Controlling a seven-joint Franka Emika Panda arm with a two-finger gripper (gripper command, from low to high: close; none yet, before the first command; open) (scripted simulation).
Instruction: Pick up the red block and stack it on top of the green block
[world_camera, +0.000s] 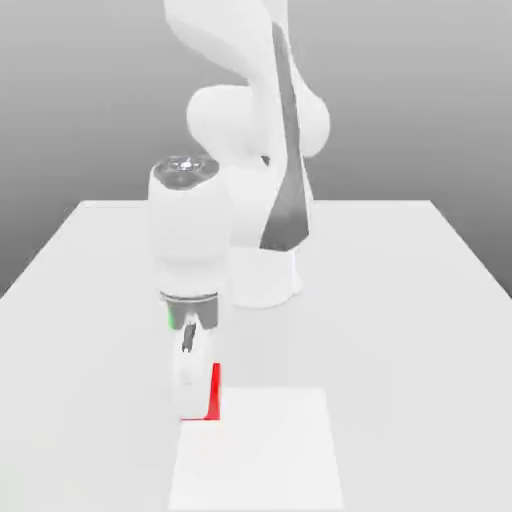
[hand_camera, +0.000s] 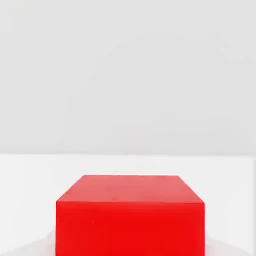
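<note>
The red block (world_camera: 214, 392) is held above the white table, low and left of the middle in the exterior view. Only a narrow red strip of it shows beside a white finger. My gripper (world_camera: 204, 402) has come straight down onto it and is shut on it, fingertips above the table. The hand view has the red block (hand_camera: 130, 215) very near, its top face and one side face in sight. At the edge of the hand a thin green sliver (world_camera: 172, 318) peeks out. I cannot tell whether that is the green block.
The arm's white base (world_camera: 262, 270) stands behind the gripper near the middle of the table (world_camera: 400, 300). A brighter white rectangular patch (world_camera: 260, 450) lies on the table at the front, lower than the block.
</note>
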